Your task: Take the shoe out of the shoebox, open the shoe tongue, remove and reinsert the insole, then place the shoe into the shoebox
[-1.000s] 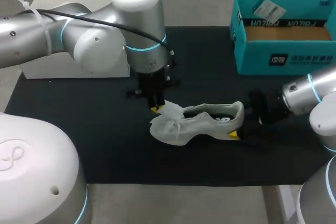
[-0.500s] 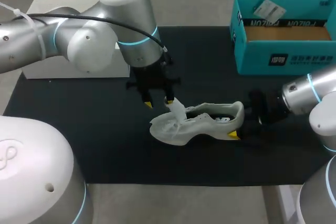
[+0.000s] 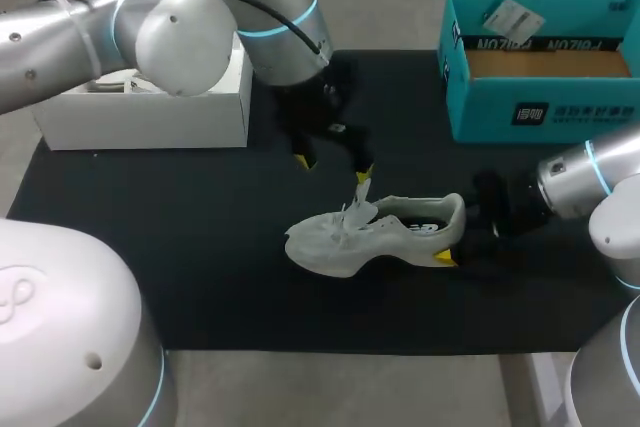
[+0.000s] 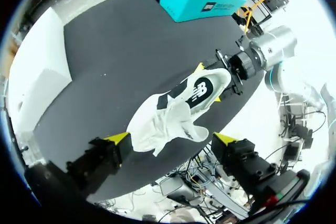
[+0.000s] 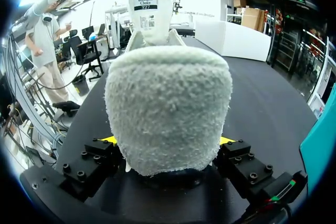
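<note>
The white shoe (image 3: pixel 365 234) lies on its sole on the black mat (image 3: pixel 200 247), toe to the left, its tongue (image 3: pixel 360 192) raised. My left gripper (image 3: pixel 333 167) hovers open just above and behind the tongue, touching nothing; in the left wrist view the shoe (image 4: pixel 176 114) lies ahead of its spread fingers (image 4: pixel 172 139). My right gripper (image 3: pixel 455 234) is shut on the shoe's heel. In the right wrist view the fuzzy heel (image 5: pixel 168 108) fills the gap between both fingers (image 5: pixel 167 145). The teal shoebox (image 3: pixel 540 97) stands open at the back right.
A white box (image 3: pixel 150 112) sits at the mat's back left, under my left arm. A flat label is on the inside of the shoebox's back wall. The mat's front edge runs just below the shoe.
My left gripper let go of the tongue, opened wide and rose back and to the right. The tongue now stands up. The right arm and the shoe's heel stayed put.
</note>
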Robot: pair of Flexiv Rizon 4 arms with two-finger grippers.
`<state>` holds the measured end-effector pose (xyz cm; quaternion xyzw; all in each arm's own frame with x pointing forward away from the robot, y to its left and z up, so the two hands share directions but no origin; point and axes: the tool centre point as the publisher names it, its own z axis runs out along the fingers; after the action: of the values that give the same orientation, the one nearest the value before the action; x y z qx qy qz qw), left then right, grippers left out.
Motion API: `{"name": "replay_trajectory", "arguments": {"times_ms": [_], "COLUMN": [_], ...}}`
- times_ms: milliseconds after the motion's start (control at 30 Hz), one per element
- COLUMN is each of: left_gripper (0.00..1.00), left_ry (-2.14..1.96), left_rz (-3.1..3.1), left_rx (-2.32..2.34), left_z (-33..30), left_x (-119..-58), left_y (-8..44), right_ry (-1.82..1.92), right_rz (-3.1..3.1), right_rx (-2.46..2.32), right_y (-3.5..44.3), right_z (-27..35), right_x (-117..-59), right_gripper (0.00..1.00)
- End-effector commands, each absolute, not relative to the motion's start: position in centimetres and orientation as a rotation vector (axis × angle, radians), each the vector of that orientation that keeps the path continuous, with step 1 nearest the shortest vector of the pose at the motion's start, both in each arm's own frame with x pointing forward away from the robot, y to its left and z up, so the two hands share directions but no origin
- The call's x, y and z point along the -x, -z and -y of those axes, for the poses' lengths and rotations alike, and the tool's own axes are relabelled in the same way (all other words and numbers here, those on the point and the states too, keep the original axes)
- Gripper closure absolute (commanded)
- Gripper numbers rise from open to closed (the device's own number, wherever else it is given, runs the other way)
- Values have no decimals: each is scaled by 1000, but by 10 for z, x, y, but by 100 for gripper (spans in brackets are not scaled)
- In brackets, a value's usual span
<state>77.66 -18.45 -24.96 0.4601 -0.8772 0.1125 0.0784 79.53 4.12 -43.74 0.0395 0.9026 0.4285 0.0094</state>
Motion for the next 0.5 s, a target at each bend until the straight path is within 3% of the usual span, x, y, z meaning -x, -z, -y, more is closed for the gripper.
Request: {"name": "replay_trajectory", "arguments": {"times_ms": [33, 267, 500], "left_gripper": [0, 0, 0], "left_ry": [-242, -106, -106], "left_rz": [3093, 3211, 3211], "left_rx": [172, 495, 495], "left_z": [196, 201, 201], "left_x": [-774, -785, -785], "left_y": [237, 226, 226], "right_ry": [-1334, -1334, -1334], "right_rz": [-2818, -2818, -2818], "right_rx": [-125, -125, -125], "right_y": [441, 441, 441], "right_z": [-43, -43, -43], "right_x": [-796, -796, -796], "right_gripper": [100, 100, 100]}}
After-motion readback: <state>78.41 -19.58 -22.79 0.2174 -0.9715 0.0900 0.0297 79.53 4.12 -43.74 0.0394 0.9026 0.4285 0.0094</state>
